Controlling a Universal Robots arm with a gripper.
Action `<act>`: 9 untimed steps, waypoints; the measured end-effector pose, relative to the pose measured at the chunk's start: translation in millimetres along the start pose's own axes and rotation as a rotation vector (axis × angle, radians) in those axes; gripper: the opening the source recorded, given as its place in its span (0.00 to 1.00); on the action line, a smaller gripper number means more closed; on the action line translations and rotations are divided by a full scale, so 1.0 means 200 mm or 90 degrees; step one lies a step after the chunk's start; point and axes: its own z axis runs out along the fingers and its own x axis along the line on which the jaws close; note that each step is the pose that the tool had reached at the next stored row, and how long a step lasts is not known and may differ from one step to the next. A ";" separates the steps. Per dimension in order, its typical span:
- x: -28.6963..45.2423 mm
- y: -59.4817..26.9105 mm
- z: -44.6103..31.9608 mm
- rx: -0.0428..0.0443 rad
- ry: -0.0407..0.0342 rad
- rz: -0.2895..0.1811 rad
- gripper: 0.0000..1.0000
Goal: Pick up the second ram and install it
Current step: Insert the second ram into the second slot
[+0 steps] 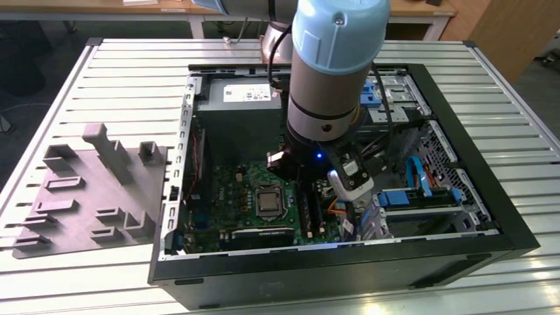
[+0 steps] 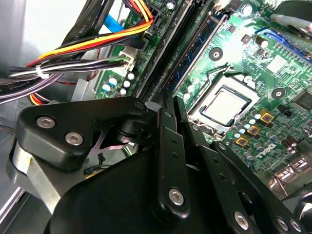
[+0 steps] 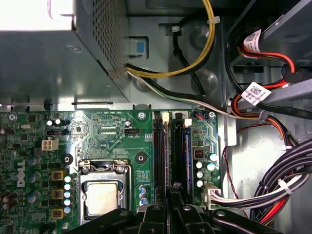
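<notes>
First wrist view: second ram (image 3: 171, 156) standing edge-on among the memory slots, beside processor socket (image 3: 102, 197). Gripper (image 3: 171, 196) pinched narrow on one end of it. Cable bundle (image 3: 273, 190) crowding just beside the slots. Exterior view: arm (image 1: 337, 65) blocking much of open case (image 1: 490, 216); grey tray (image 1: 88, 197) apart on slatted table (image 1: 131, 65).

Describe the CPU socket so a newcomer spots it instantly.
Inside the open black computer case, find the green motherboard. Beside the long black memory slots sits the CPU socket: the one large square with a plain silver plate in a metal frame, unlike the small capacitors around it.
</notes>
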 end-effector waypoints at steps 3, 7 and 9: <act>-0.003 -0.001 0.001 0.0002 -0.0002 0.002 0.18; -0.004 -0.001 0.007 0.0010 -0.0003 0.003 0.18; -0.004 -0.002 0.009 0.0027 -0.0003 0.003 0.18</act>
